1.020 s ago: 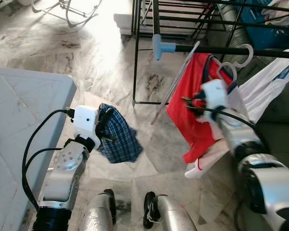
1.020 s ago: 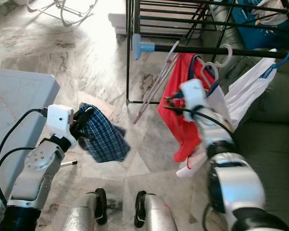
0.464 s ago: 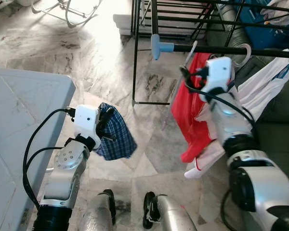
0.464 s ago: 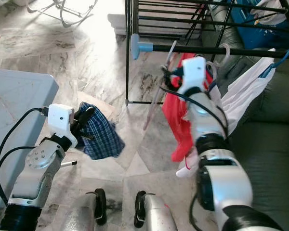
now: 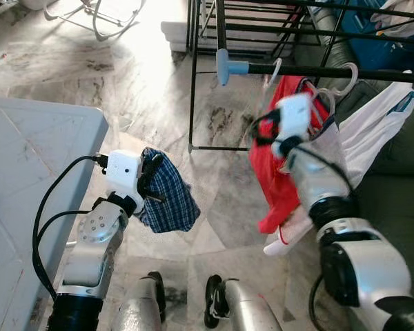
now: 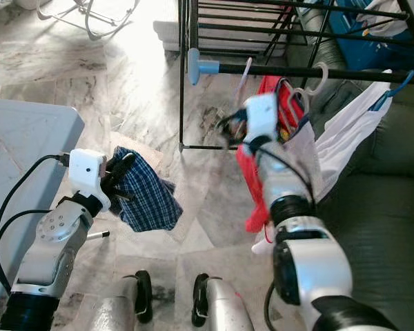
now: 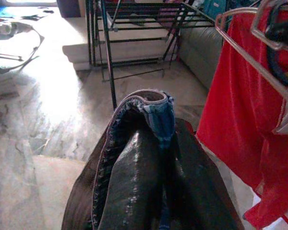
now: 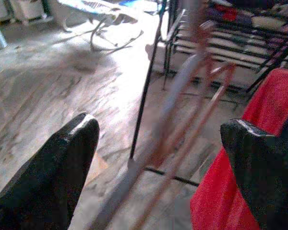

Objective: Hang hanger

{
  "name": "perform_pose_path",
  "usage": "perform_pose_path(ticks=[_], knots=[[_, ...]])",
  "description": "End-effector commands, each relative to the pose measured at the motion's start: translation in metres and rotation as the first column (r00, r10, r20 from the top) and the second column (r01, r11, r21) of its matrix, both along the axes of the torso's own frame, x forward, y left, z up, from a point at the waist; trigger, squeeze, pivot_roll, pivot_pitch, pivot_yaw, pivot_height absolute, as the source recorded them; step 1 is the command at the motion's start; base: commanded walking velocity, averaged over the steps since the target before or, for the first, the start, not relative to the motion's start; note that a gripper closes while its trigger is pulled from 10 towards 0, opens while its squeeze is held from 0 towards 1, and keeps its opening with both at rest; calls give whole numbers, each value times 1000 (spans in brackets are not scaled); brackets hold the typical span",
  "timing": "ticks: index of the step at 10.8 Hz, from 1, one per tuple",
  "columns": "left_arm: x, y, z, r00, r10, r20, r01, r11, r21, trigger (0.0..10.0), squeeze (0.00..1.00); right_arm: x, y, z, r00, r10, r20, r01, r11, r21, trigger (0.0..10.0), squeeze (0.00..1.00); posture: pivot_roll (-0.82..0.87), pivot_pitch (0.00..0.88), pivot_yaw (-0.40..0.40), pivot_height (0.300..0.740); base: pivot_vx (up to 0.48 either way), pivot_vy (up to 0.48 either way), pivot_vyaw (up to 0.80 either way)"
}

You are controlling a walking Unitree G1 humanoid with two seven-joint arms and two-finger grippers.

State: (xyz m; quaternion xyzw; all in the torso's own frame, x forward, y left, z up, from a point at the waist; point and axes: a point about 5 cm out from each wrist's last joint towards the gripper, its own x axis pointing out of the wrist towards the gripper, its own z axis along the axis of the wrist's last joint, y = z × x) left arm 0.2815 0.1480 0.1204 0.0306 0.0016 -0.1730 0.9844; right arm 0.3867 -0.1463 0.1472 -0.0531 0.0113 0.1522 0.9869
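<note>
- Hanging by its hook on the black rail (image 5: 317, 69), the hanger (image 6: 243, 79) sits at the rack's near end beside the red garment (image 5: 274, 165); right gripper (image 8: 158, 158) jaws spread wide, with the hanger between them.
- Left gripper (image 5: 149, 183) jaws clamp the checked cloth (image 5: 167, 200), held off the floor.

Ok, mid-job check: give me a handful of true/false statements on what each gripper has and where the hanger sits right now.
1. The left gripper holds a blue checked cloth. True.
2. The right gripper is shut on the hanger. False: its fingers stand wide apart, with the blurred hanger between them.
3. The hanger's hook is over the black rail. True.
4. The red garment lies on the floor. False: it hangs from the rail.
5. The checked cloth rests on the grey table. False: it dangles beside the table, above the floor.
</note>
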Motion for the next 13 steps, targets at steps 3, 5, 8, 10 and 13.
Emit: perform_pose_path(ticks=[3, 5, 8, 10, 13], knots=[[-1, -2, -2, 1000, -5, -4, 5, 1000, 7, 10000, 0, -6, -18, -23, 991, -52, -122, 43, 996, -72, 10000, 0, 102, 171, -116, 740, 0, 0, 0], [0, -3, -2, 1000, -8, -4, 8, 1000, 8, 10000, 0, -7, -32, -24, 986, -90, -143, 76, 992, -97, 10000, 0, 93, 171, -115, 740, 0, 0, 0], [1, -5, -2, 1000, -14, -7, 14, 1000, 13, 10000, 0, -3, -35, -18, 987, -49, -152, 34, 994, -101, 5176, 0, 94, 170, -114, 740, 0, 0, 0], [2, -5, -3, 1000, -9, -8, 10, 1000, 17, 10000, 0, 1, -40, -9, 986, -13, -168, -11, 990, -142, 0, 0, 97, 167, -121, 740, 0, 0, 0], [1, -5, -5, 1000, -4, -14, 4, 1000, 15, 10000, 0, 4, -49, 4, 980, 53, -192, -94, 973, -213, 0, 0, 96, 167, -132, 740, 0, 0, 0]])
